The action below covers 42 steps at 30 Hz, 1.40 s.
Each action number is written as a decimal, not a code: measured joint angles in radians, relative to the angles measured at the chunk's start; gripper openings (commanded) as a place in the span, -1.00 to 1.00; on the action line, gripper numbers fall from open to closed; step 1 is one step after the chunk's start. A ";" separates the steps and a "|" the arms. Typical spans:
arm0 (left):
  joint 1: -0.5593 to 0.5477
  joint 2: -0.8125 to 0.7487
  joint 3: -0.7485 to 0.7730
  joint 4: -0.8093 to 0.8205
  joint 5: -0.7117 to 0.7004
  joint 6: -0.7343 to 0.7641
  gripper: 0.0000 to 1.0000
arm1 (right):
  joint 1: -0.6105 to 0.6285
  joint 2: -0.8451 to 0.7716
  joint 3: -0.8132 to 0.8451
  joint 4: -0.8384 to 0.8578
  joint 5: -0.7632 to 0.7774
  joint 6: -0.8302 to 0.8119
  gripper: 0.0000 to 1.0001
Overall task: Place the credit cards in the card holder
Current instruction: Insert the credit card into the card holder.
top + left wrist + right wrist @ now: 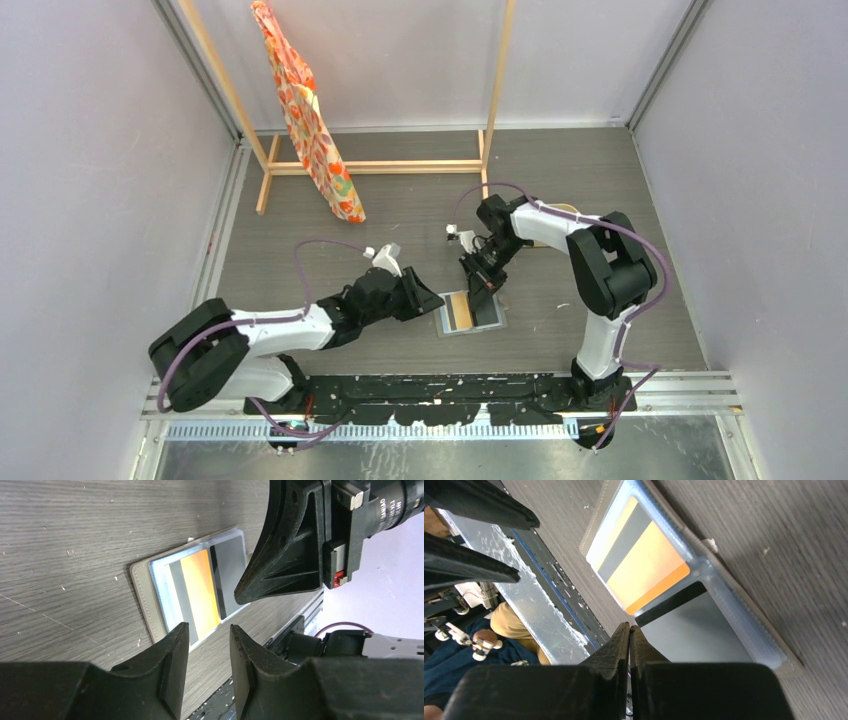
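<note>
**Two credit cards (200, 590) in the open card holder (142, 595)**

My left gripper (207, 635) hangs parted just beside the card holder, which lies flat on the table (75, 540). The other half holds a second card, dark grey. My right gripper (629, 630) is pinched together, empty, above that half.

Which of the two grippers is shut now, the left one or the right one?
The right gripper: its fingers are pressed together with no gap, over the card holder. The left gripper has a clear gap between its fingers.
</note>
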 measured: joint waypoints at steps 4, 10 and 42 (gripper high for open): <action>-0.003 0.090 0.000 0.047 0.034 -0.002 -0.24 | 0.015 0.044 0.000 0.017 0.005 0.030 -0.87; -0.009 0.190 0.005 0.098 0.061 -0.005 -0.21 | 0.032 0.062 0.000 0.048 0.029 0.077 -0.87; -0.055 0.154 0.022 0.135 0.056 -0.024 -0.23 | 0.033 0.112 0.007 0.063 0.071 0.137 -0.87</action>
